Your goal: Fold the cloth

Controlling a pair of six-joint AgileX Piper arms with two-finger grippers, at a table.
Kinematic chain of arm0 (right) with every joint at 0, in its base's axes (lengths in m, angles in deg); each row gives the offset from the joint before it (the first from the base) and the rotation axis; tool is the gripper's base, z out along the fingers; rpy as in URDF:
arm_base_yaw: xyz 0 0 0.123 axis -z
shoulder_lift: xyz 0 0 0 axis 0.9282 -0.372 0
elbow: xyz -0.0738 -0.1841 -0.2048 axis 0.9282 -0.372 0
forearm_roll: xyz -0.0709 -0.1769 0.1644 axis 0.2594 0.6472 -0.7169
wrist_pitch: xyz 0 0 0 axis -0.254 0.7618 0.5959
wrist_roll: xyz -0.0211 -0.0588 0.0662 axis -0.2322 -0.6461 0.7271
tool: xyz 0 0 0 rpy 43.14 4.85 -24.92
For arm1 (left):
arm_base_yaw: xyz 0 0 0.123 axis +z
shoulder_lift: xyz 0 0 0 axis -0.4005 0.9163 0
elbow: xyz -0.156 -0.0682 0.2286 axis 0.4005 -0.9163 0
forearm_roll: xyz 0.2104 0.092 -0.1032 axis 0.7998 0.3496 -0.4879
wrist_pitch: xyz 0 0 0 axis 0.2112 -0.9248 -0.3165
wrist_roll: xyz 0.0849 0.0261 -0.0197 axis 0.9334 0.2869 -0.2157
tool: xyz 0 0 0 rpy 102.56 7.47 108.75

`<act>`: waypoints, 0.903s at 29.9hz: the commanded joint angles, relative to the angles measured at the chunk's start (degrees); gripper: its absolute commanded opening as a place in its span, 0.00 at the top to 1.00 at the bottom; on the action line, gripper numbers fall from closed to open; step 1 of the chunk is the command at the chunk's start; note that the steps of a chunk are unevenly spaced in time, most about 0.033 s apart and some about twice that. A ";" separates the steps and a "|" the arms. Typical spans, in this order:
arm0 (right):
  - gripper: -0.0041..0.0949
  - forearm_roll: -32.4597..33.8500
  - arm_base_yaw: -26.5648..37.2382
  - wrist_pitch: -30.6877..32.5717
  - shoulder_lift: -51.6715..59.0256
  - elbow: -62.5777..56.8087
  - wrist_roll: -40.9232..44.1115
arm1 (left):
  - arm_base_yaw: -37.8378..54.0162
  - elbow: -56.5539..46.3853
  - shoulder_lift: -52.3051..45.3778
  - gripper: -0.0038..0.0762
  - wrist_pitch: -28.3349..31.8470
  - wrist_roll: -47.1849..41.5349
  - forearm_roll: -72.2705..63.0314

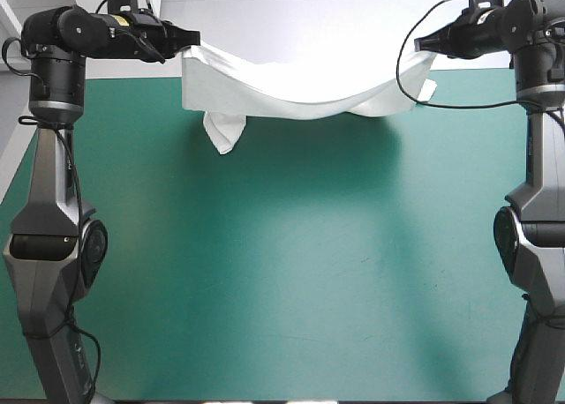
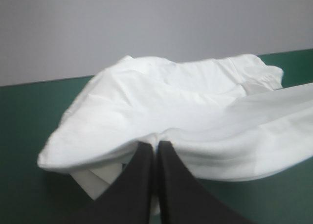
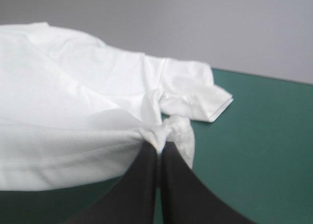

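The white T-shirt (image 1: 291, 85) hangs stretched between both arms above the far part of the teal-green table, sagging in the middle. My left gripper (image 1: 190, 41) is shut on its left end; a loose flap droops below toward the cover. My right gripper (image 1: 424, 44) is shut on the right end. Seen from the left wrist, the black fingers (image 2: 168, 180) meet in a point under the T-shirt (image 2: 166, 111), pinching its edge. Over at the right wrist, the gripper (image 3: 159, 148) pinches a bunched knot of the T-shirt (image 3: 73, 111), and a sleeve lies just ahead on the cover.
The teal-green table (image 1: 291, 263) spreads wide below and in front of the hanging cloth. Its far edge runs just behind the T-shirt, with pale floor beyond.
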 commanded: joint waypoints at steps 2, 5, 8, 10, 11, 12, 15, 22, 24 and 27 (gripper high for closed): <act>0.98 -1.83 0.67 -1.73 9.71 -11.41 -0.15 | 0.01 -11.69 -9.98 0.96 -1.79 0.69 -4.21; 0.98 -1.41 1.06 -1.73 14.21 -18.64 -0.37 | 0.01 -26.38 -17.67 0.96 -1.69 2.53 -1.78; 0.98 -0.98 1.28 -1.73 19.47 -25.30 -0.37 | 0.01 -42.46 -25.70 0.96 -1.60 3.73 0.04; 0.98 0.00 1.28 -1.73 22.76 -30.31 -0.27 | 0.01 -50.73 -30.52 0.96 -0.92 4.78 0.09; 0.98 0.86 1.28 -1.73 24.62 -33.07 -0.27 | 0.01 -54.75 -33.01 0.96 -0.22 5.08 -0.24; 0.98 2.22 1.28 -1.73 26.58 -36.00 -0.05 | 0.01 -58.33 -35.15 0.96 0.60 5.23 -0.32; 0.98 5.78 1.28 -1.73 32.19 -45.07 0.20 | 0.01 -66.19 -40.02 0.96 1.79 6.39 -0.46; 0.98 12.39 1.28 -1.73 45.22 -68.10 0.09 | -0.09 -75.82 -45.50 0.96 0.72 9.82 -5.60; 0.98 13.98 1.28 -1.88 49.24 -73.87 -0.32 | -0.09 -78.21 -47.46 0.96 0.48 9.96 -5.50; 0.98 17.49 0.62 -2.41 54.49 -79.96 -0.32 | -0.63 -82.03 -50.85 0.96 -0.47 9.72 -5.27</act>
